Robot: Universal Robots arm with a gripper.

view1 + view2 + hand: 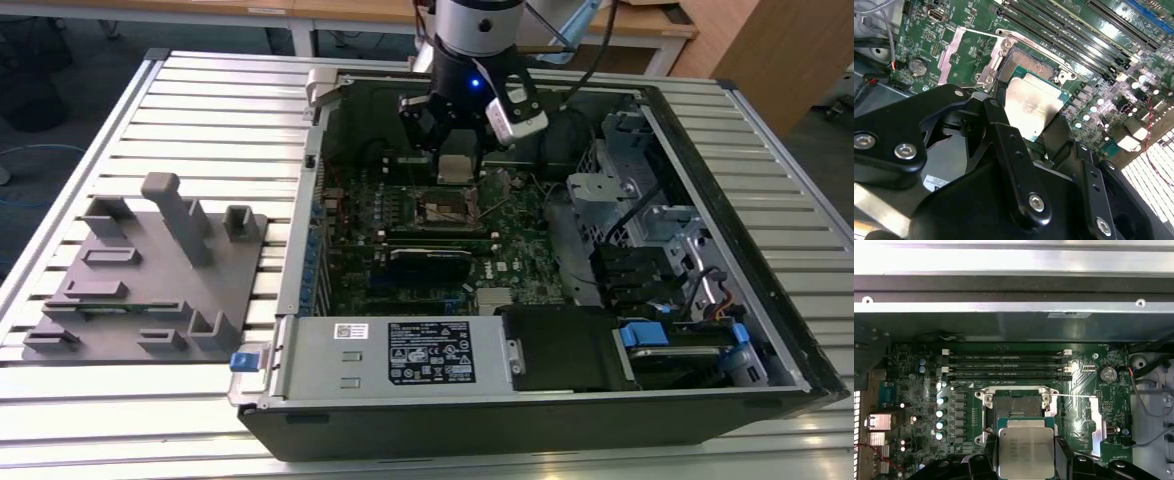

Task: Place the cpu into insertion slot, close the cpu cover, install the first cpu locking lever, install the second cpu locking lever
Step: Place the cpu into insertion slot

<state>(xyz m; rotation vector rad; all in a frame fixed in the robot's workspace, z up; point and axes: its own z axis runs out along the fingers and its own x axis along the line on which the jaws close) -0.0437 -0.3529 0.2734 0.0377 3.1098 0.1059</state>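
**CPU in the jaws, above the open slot**

The cpu (1025, 452) was pinched by the gripper (1025, 462). Black fingers (988, 462) pressed on two opposite edges, with the pale metal top facing up and unobstructed. In the second wrist view the cpu (1031, 107) sat between the same fingers (1004, 125). It was not seated. It was held off the board, right at the insertion slot (1016, 405) and overlapping one edge of it in both wrist views.

The slot's dark centre and silvery rim were exposed. The cpu cover (1090, 415) was not over the slot. It looked swung off, lying flat on the motherboard (914, 390) just beside the slot, with a thin wire lever running along one end. I could not tell how the levers were latched.

The long black memory slots (1009, 365) ran parallel on the slot's other side. A coin cell (1109, 373) sat beyond the cover from the slot.

In the exterior view the gripper (457, 160) and cpu (457, 168) hung over the slot (447, 207), inside the open case (787, 330). The grey power supply box (394, 352) lay well apart from the slot, at the case's near wall. A grey fixture (147, 270) sat outside the case on the slatted table (200, 100), far from the slot towards the exterior view's left.
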